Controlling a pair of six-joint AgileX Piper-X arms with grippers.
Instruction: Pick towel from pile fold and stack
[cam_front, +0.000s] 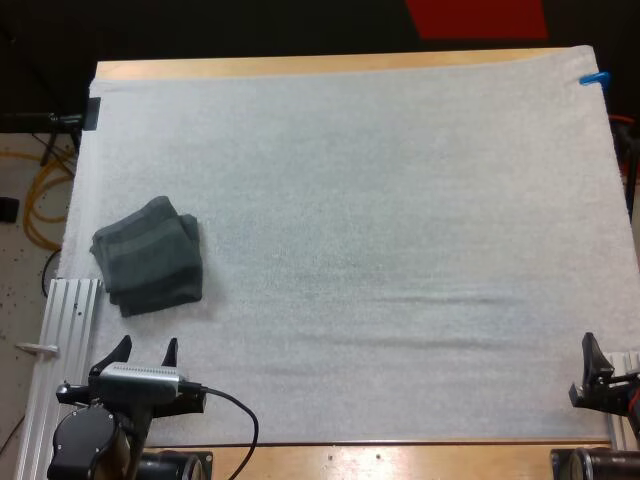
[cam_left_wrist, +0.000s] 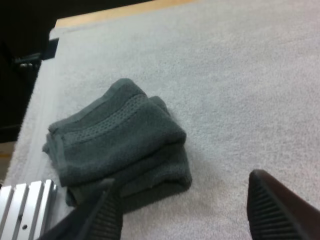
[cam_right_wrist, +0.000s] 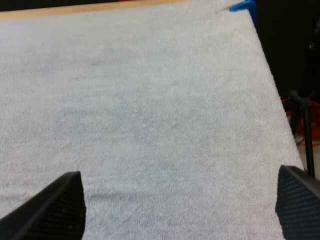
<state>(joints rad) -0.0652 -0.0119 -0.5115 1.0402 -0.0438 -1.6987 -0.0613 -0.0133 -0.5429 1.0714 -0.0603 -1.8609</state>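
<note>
A dark grey-green folded stack of towels (cam_front: 150, 257) lies on the white mat (cam_front: 380, 230) near its left edge. My left gripper (cam_front: 143, 351) hovers at the mat's near left corner, just short of the stack, fingers apart and holding nothing. In the left wrist view the folded stack (cam_left_wrist: 117, 146) sits just beyond the open left gripper (cam_left_wrist: 192, 210). My right gripper (cam_front: 592, 360) hovers at the mat's near right edge. In the right wrist view the right gripper (cam_right_wrist: 180, 205) is wide open over bare mat (cam_right_wrist: 150, 100).
A ribbed metal rail (cam_front: 62, 340) runs along the table's left side beside the stack, also seen as the metal rail (cam_left_wrist: 22, 205) near the left finger. The wooden table edge (cam_front: 300, 66) borders the mat's far side.
</note>
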